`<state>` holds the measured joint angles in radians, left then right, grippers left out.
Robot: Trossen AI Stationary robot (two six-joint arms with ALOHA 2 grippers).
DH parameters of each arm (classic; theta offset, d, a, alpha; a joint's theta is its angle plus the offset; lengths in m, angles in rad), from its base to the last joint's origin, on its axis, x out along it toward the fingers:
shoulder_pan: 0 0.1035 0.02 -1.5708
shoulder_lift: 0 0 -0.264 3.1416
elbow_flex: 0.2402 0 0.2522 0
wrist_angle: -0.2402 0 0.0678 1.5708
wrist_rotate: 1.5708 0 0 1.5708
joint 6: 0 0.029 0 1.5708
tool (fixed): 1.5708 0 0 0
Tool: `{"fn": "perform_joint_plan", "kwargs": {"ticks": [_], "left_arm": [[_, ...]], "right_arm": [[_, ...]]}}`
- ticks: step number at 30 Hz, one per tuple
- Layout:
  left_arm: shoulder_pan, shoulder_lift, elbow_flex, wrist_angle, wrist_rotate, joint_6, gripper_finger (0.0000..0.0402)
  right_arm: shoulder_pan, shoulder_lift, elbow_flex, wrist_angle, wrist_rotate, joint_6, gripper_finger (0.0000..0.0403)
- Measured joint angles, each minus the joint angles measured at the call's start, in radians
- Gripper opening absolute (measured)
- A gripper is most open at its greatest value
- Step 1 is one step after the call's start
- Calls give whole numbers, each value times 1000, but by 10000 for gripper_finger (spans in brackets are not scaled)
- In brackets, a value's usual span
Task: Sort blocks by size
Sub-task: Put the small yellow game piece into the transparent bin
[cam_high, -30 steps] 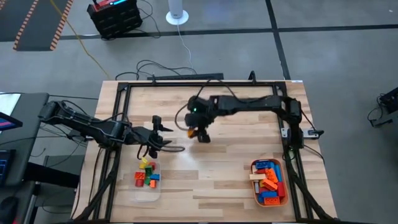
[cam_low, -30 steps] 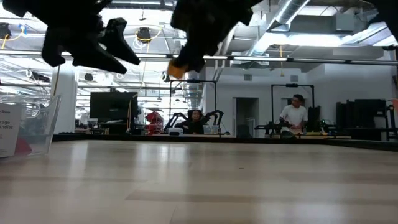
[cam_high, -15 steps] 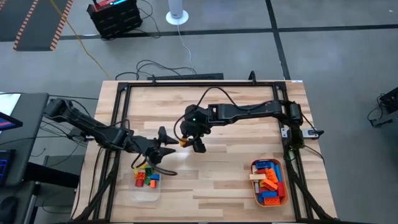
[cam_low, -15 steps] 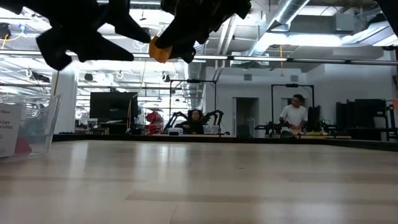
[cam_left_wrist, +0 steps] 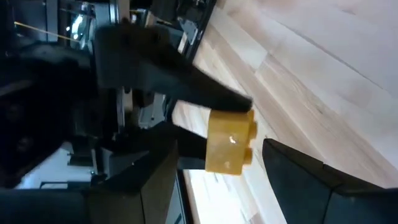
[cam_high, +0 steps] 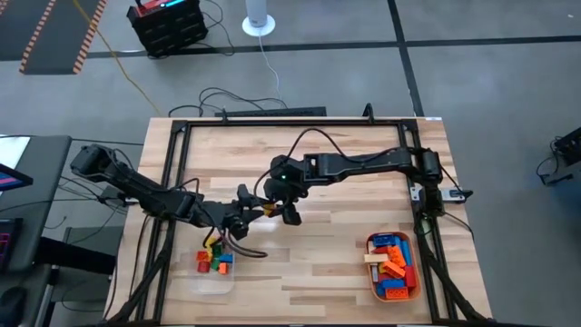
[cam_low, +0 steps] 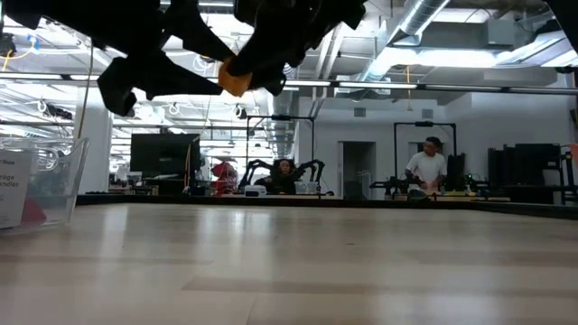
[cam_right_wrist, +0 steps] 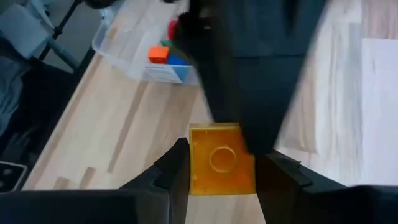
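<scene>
**Handover point above mid-bench: yellow-orange block in right pincer**

Right arm: reaches from its base at the bench's right edge, across toward the middle, wrist bent down. The right pincer (cam_high: 284, 211) is clenched on a short yellow-orange block (cam_right_wrist: 222, 159), one finger on each side of it; its hollow underside faces the wrist camera. In the low view the block (cam_low: 233, 78) hangs well clear of the bench (cam_high: 327, 263).

Left arm: stretched from the left side, forearm low, reaching to meet the other. The left pincer (cam_high: 251, 208) stands spread wide, nothing in it, its fingers (cam_left_wrist: 311, 171) flanking the block just beyond their tips. Whether they touch it I cannot tell. The two pincers are nearly tip to tip.

Containers:
- Clear plastic tray (cam_high: 211, 283), near the left pincer, on the side toward the bench's front edge. Holds a few short blocks (cam_high: 214, 261): red, orange, green, yellow, blue. Partly under the left wrist.
- Orange tray (cam_high: 417, 291), well apart from both pincers, at the front right corner. Piled with longer blocks (cam_high: 392, 266), mostly blue, orange and red, one tan bar.

One person sits and another stands in the room beyond.
</scene>
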<state>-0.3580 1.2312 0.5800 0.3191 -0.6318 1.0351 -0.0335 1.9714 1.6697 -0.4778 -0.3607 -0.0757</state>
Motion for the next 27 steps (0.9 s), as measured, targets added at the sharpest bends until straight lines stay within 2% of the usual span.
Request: {"fn": "perform_joint_plan", "kwargs": {"ticks": [4, 7, 12, 16, 22, 25, 27], "left_arm": [[-1, 0, 0, -3, 0, 4, 230], [2, 0, 0, -5, 37, 5, 228], [19, 0, 0, -3, 59, 16, 209], [25, -1, 0, -1, 61, 16, 174], [25, -2, 0, -6, 65, -11, 85], [24, -4, 1, -15, 70, -89, 84], [13, -17, 0, -55, 69, -138, 84]], "right_arm": [[-1, 0, -3, 6, 4, -1, 171], [5, 0, -3, 26, 3, -1, 171], [17, 0, -2, 56, -4, -1, 171], [21, 0, -3, 73, -3, -1, 171], [26, 1, -4, 108, -6, 3, 188], [24, -4, -3, 70, -2, -5, 208], [23, -22, -2, -25, 0, -6, 221]]}}
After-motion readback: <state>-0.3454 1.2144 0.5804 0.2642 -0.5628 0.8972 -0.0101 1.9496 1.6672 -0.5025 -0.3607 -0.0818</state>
